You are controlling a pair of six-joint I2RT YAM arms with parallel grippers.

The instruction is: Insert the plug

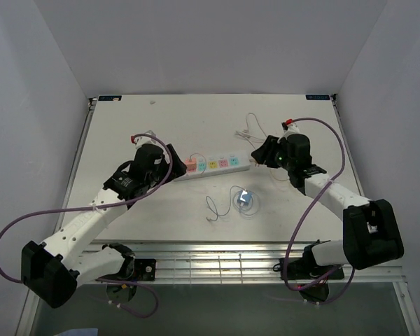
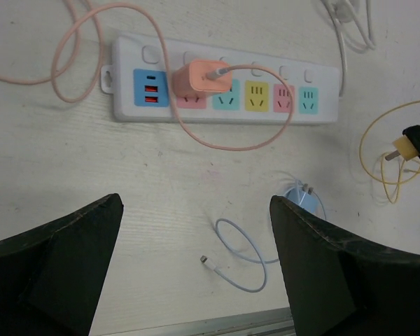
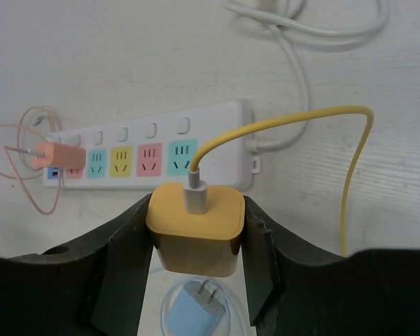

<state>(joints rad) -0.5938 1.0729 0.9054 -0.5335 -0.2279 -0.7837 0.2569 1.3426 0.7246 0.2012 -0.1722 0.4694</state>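
Nearest to the arm bases, a small blue charger (image 1: 243, 199) lies on the white tabletop (image 1: 161, 217), with its thin pale cable curled in loops around it.

A little further in, the right pincer (image 3: 194, 224) is clamped on the yellow plug (image 3: 194, 241), one finger on each side of the body. The plug is lifted above the tabletop, just on the near side of the right end of the power strip (image 3: 220, 140), roughly opposite the last teal socket, and it is not in any socket. Its yellow cable (image 3: 294, 115) leaves the top of the plug, arches over the strip and drops down on the right.

On the other side, the left pincer (image 2: 196, 210) has its jaws wide apart and holds nothing. It hangs near the left end of the strip.

The strip lies across the middle of the tabletop, with coloured sockets in a row. A pink plug (image 2: 196, 78) sits in it, next to the blue USB panel, and its pink cable (image 2: 231, 140) loops over the strip and away to the left.

Beyond the strip, its white cord (image 3: 294, 63) lies in a loose bundle.
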